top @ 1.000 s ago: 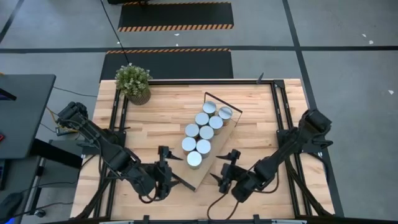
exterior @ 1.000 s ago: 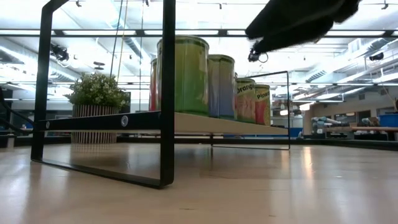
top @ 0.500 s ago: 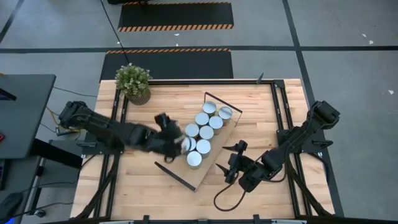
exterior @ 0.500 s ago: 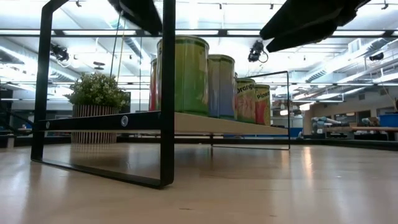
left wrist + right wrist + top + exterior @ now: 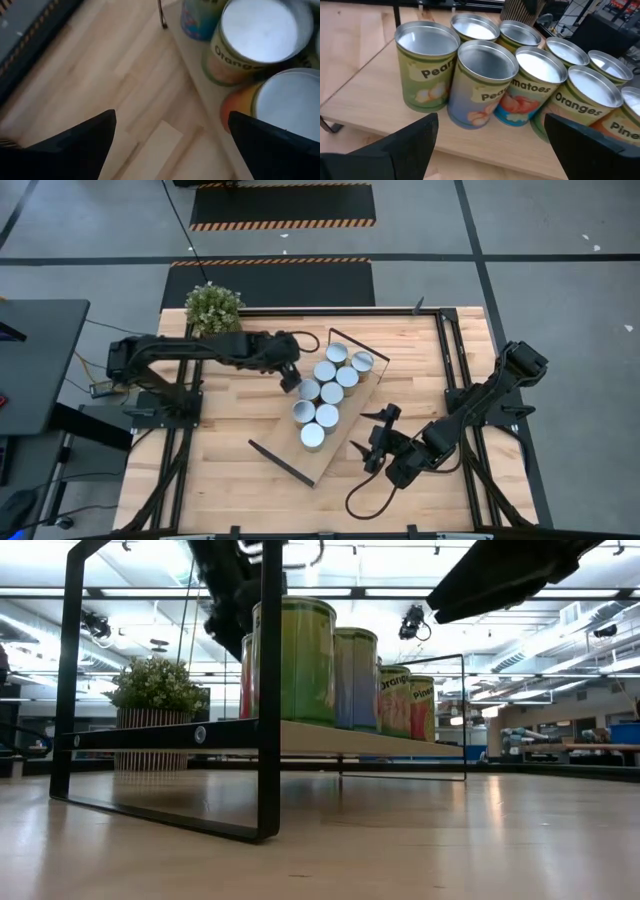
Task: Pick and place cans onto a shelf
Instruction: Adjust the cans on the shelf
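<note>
The left gripper [image 5: 291,376] is hovering with fingers spread, grasping nothing, beside the cans [image 5: 327,392] standing clustered on the shelf [image 5: 333,442]. The right gripper [image 5: 374,442] is waiting released beside the shelf's other side.

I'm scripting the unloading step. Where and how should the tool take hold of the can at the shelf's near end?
Grip the endmost can by its cylindrical sides, coming straight down over its round top. It stands upright on the shelf; the neighbours crowd one side, so probably set the fingers crosswise on its free flanks.
</note>
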Robot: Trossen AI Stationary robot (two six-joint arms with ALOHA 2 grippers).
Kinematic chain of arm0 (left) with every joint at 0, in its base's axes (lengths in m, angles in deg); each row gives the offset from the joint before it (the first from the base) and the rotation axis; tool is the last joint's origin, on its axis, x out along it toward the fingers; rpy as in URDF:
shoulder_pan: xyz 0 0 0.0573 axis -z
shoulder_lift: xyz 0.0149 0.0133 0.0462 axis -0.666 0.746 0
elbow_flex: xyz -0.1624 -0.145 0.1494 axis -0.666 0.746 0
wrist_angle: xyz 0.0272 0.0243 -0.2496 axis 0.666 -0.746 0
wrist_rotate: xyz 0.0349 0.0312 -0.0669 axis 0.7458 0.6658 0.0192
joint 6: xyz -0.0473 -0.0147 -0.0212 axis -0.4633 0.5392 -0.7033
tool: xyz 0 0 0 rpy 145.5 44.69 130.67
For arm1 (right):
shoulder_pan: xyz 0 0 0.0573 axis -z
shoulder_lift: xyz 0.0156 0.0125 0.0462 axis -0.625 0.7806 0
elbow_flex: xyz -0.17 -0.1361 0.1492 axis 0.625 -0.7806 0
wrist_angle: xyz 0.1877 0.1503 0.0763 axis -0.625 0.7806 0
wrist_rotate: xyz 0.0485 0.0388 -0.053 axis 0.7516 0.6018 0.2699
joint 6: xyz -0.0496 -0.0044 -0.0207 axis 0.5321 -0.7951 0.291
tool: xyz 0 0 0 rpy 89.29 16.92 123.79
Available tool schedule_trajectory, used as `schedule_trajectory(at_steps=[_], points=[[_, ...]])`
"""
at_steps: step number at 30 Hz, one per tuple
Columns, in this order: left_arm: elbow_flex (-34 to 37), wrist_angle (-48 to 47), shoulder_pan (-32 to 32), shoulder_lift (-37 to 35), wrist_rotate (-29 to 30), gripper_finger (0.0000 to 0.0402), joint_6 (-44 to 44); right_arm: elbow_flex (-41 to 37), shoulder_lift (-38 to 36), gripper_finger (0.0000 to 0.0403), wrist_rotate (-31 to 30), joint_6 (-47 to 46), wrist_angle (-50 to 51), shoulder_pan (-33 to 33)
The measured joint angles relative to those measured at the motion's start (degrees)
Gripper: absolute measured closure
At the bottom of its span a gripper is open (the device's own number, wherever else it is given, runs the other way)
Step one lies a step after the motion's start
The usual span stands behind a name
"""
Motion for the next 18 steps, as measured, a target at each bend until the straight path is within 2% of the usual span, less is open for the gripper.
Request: schedule_trajectory(at_steps=[7, 13, 18], points=[[0.03, 1.11, -1.39, 4.56, -2.97, 0.001, 1.43, 0.0, 0.0, 0.003, -0.36, -0.04, 0.99, 0.0], [0.05, 4.85, -0.52, 4.72, -9.0, 0.001, 2.79, 0.0, -0.65, 0.003, -0.28, -1.43, 3.02, 0.0], [0.01, 4.62, -0.39, 4.68, -9.16, 0.001, 4.3, 0.0, -3.83, 0.003, 1.79, -0.86, 4.54, 0.17]])
